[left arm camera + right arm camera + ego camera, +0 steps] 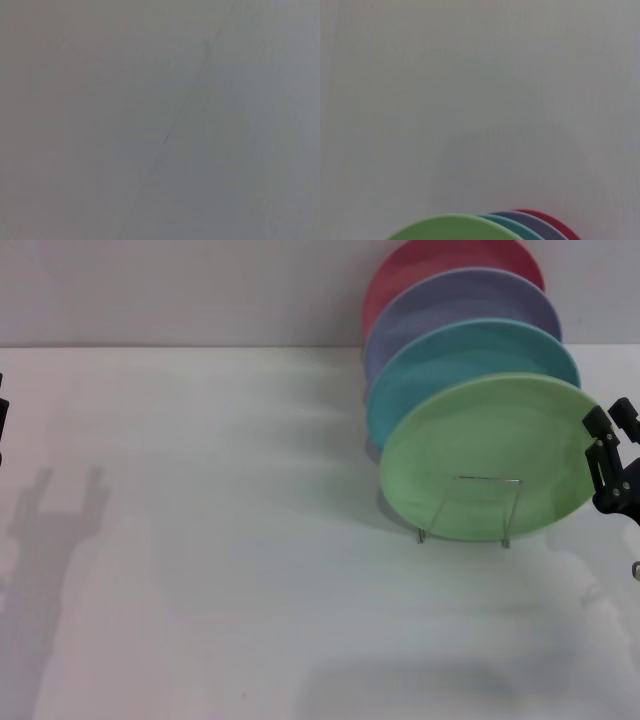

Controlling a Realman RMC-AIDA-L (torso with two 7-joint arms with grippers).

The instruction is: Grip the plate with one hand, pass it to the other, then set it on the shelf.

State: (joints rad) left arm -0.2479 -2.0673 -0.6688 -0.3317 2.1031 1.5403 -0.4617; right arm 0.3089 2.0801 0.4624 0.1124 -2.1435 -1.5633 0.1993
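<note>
Head view shows the light-green plate standing on its edge in the silver wire rack, near the far right part of the white tabletop. It leans back on a sky-blue plate. Behind that come a lavender plate and a red plate, all in a row going toward the far edge.

The right hand is black and sits just beside the green plate's right rim. Its fingers are only slightly open and hold nothing. The plate lies to the left of this hand, so this hand is much nearer. The left hand is only a dark bit at the left edge, well apart from the plates, and I cannot tell if it is spread or closed.

The plate is round, smooth and not shiny, with a low raised rim. The rack is thin bent wire. I think the plate is already set on the rack, so the job looks almost done.
</note>
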